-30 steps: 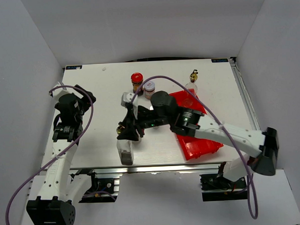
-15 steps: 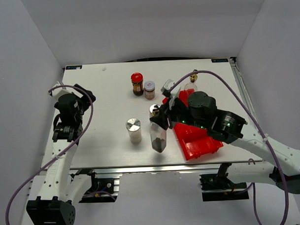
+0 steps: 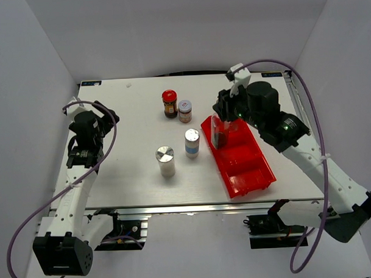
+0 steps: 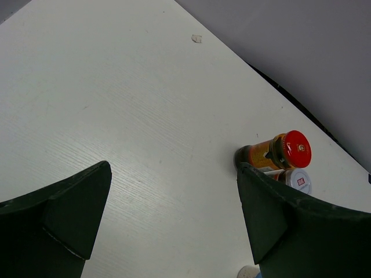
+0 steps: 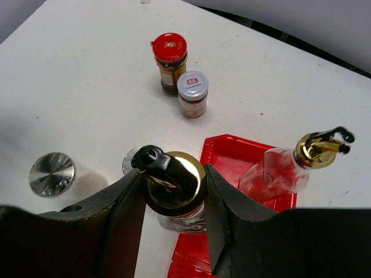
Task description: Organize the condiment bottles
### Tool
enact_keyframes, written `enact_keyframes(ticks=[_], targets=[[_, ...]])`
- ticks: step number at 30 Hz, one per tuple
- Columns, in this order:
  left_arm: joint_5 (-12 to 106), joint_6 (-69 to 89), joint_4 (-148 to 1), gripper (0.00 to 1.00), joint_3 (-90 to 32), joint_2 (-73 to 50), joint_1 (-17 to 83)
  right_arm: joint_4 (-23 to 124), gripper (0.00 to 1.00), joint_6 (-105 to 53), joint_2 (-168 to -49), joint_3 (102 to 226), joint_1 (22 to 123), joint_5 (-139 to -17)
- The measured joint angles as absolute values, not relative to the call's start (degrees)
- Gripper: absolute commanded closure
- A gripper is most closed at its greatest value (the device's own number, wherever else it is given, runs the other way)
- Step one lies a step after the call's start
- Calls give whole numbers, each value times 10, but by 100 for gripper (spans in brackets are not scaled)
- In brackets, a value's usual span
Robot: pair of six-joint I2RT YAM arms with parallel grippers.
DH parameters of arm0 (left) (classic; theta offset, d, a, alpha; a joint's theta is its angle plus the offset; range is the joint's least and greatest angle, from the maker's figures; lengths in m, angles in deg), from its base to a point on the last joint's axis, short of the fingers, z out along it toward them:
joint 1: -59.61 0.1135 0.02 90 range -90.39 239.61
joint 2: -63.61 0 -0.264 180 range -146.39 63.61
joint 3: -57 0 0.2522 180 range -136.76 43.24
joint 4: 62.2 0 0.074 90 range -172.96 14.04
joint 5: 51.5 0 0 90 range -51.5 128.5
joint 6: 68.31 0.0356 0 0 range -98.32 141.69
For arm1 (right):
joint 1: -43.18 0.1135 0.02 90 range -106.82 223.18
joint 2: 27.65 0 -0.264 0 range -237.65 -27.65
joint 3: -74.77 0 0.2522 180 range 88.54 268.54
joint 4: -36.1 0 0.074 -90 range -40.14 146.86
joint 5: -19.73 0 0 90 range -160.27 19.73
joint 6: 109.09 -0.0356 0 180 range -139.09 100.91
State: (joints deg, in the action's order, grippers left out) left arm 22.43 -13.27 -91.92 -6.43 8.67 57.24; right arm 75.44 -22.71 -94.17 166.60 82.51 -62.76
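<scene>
- Our right pincer (image 5: 174,202) is clamped on the gold stopper of a clear glass bottle (image 5: 178,217). The bottle hangs upright, its long axis vertical, directly under the fingers.
- Seen from above, the bottle sits inside the rim at the far end of the red bin (image 3: 250,170). We cannot tell whether its base touches the bin floor.
- The relation that matters is therefore onward and then down. We judge the next move to be a short carry further toward the bin's far end, then set-down and release.
- The second gold-stoppered bottle (image 5: 281,174) stands just beside it on the right, at the bin's far corner, so drifting that way risks a knock.
- Our left pincer (image 4: 174,226) gapes open and empty, well apart over the left of the worktop (image 3: 124,117). The right arm is plainly the nearer one.
</scene>
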Motion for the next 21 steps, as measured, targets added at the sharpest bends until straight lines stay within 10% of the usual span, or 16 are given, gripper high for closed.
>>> enact_keyframes(ticks=[21], targets=[[208,-122,-899,2,-102,1,572,723,100,-183,-1098,1762,718,-687]])
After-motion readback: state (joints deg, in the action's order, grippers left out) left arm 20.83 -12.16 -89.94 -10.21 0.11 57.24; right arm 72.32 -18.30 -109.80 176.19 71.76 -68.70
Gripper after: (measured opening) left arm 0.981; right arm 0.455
